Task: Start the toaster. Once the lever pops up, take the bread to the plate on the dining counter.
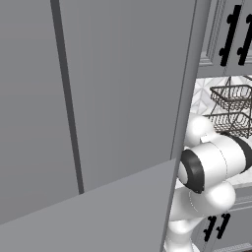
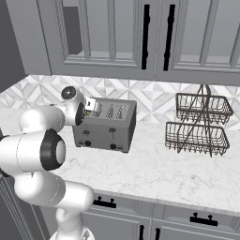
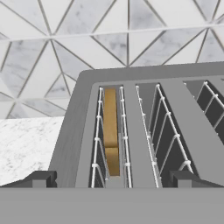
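Here the gripper hangs with its jaws spread wide and nothing between them, directly above the near end of the toaster. Just beyond the fingertips, the bread stands on edge, sunk in the leftmost slot. Further slots lie to the right of the gripper. Beyond the toaster, the marble counter meets a triangle-patterned tile wall.

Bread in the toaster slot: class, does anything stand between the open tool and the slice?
Nothing visible does. The tool hangs open above the toaster, and the bread sits uncovered between the slot's wire guides.
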